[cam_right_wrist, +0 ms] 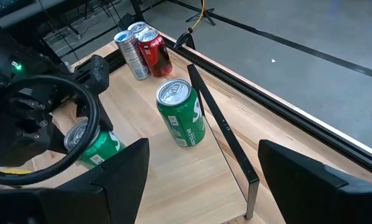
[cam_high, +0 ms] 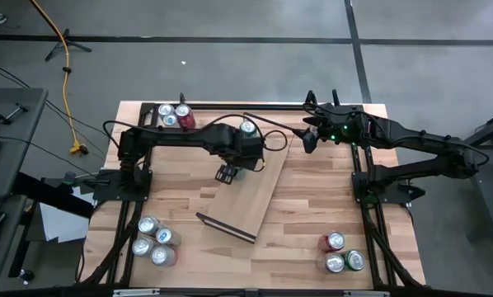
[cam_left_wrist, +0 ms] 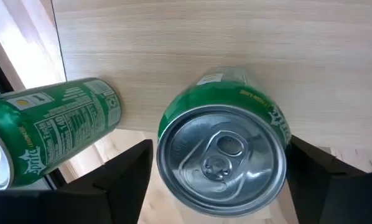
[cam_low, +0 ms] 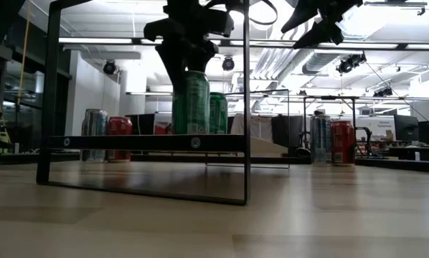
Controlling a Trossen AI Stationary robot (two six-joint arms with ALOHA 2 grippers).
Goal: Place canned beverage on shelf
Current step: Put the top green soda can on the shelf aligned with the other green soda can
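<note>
The shelf (cam_high: 248, 188), a light-wood board with dark end rails, lies slantwise mid-table. Two green Sprite cans stand upright on it. One (cam_high: 247, 127) (cam_right_wrist: 183, 112) is near its far end. The other (cam_left_wrist: 222, 158) (cam_low: 194, 102) is under my left gripper (cam_high: 228, 171) (cam_left_wrist: 220, 163), which points down and is open, one finger on either side of the can's top. A thin gap shows beside one finger. My right gripper (cam_high: 308, 136) (cam_right_wrist: 201, 186) hangs open above the table, beyond the shelf's far right corner.
Can clusters stand at the far left corner (cam_high: 174, 115), near left (cam_high: 156, 241) and near right (cam_high: 341, 254). The shelf's dark rail (cam_right_wrist: 220, 124) runs beside the far can. In the low view the near rail frame (cam_low: 146, 142) stands in front of the cans.
</note>
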